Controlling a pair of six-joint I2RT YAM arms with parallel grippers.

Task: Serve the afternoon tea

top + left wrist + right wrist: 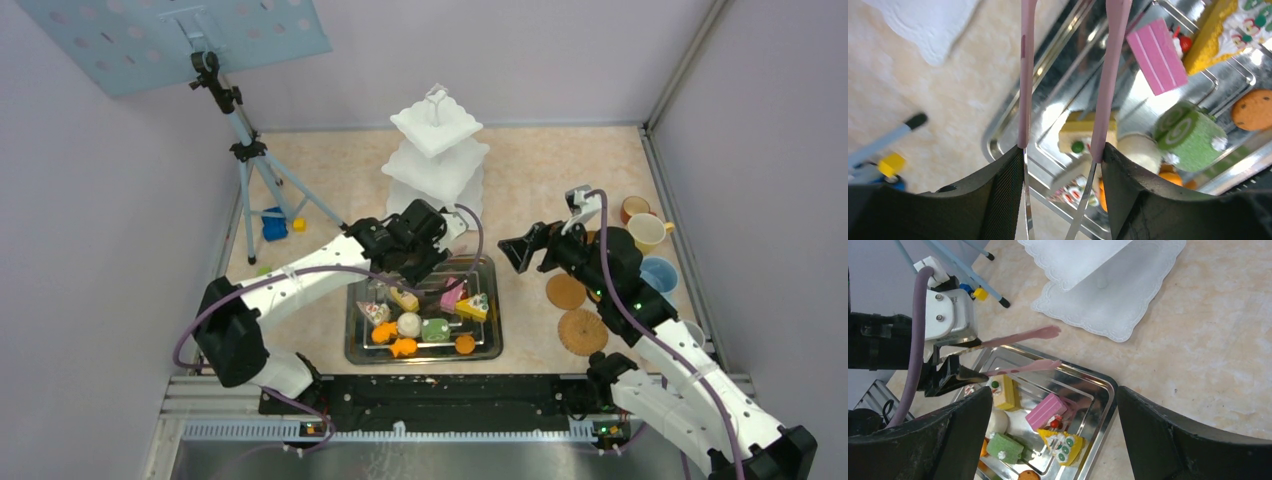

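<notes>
- Pastries [436, 329] lie in the tray [495, 330]; they look light, stiff and slick, best pinched across flat sides.
- Left hand [1063, 155] clamped on tongs [1108, 90], tips apart above the tray.
- Right hand [1054, 415] wide apart, empty, right of the tray.

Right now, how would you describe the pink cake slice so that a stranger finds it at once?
Find the steel tray in front of the white three-tier stand. In its far right part lies the pink cake slice, beside a yellow wedge. It is the only pink pastry, a block with pale stripes.
</notes>
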